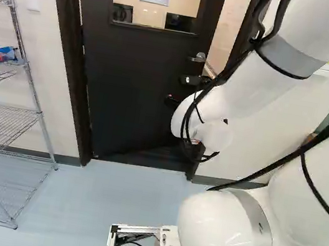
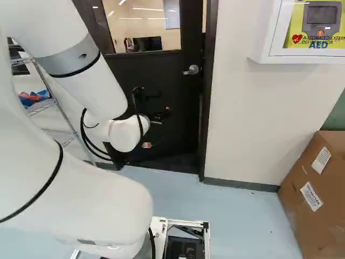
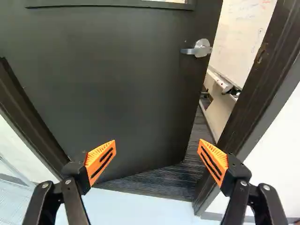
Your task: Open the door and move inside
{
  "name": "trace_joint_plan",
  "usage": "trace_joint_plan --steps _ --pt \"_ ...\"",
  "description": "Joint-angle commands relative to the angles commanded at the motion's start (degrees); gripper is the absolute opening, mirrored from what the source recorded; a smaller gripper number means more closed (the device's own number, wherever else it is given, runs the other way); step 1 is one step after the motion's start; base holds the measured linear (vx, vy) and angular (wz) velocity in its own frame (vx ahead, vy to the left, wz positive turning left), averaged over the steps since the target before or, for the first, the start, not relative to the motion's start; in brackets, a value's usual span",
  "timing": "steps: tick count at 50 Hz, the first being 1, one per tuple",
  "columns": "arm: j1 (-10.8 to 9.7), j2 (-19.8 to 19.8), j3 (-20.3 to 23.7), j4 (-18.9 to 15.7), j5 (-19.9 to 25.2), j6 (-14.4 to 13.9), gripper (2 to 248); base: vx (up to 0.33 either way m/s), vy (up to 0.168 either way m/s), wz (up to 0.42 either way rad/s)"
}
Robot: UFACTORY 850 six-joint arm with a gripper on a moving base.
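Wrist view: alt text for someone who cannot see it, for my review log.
A dark door with a silver lever handle stands ajar, a whiteboard showing through the gap beside its frame. In front, the tool is wide open, nothing between its orange pads.

White arm bent, pincer spread wide

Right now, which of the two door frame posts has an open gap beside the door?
The post on the side of the lever handle: whiteboard and dark floor show through there. At the other post, the door leaves no visible gap.
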Motion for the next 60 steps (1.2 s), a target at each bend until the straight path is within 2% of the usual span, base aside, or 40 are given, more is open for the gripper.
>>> trace_joint_plan --steps 16,38,60 --pt "0.0 0.0 0.0 0.0 0.0 0.0 247 0.013 0.009 0.006" --pt "0.0 0.0 0.0 0.0 0.0 0.0 247 0.075 0.058 -0.013" --pt "0.0 0.0 0.0 0.0 0.0 0.0 247 0.104 0.059 -0.143"
